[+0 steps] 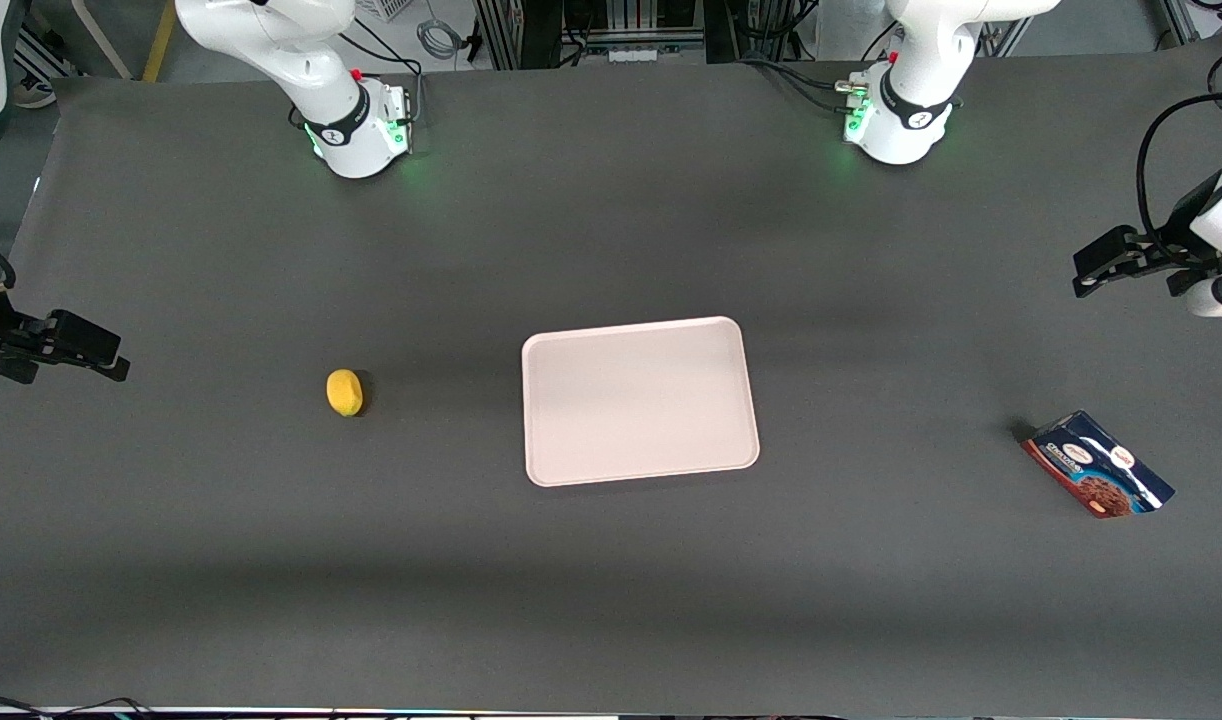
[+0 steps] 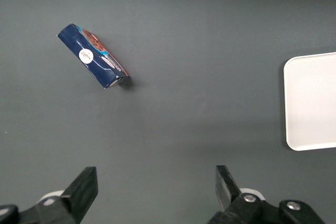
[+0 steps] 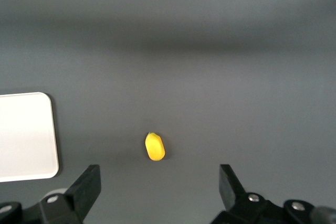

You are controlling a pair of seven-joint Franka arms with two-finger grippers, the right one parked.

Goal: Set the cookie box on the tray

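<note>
The cookie box is a small long carton, dark blue, with a red-brown side, pictures of chocolate cookies and 2 little white ovals on it. It lies flat and slanted on the dark table, toward my working end, well apart from the tray. The tray is big, flat and pale pink-white, with round corners and a low rim, and nothing lies on it. My gripper hangs in the air above the table, farther from the front camera than the cookie box and not touching it. My 2 black fingers are spread wide apart and hold nothing. From my wrist I see only 1 edge of the tray; the rest is cut off. A small yellow lump sits on the table toward the parked arm's end; I cannot tell what it is.
</note>
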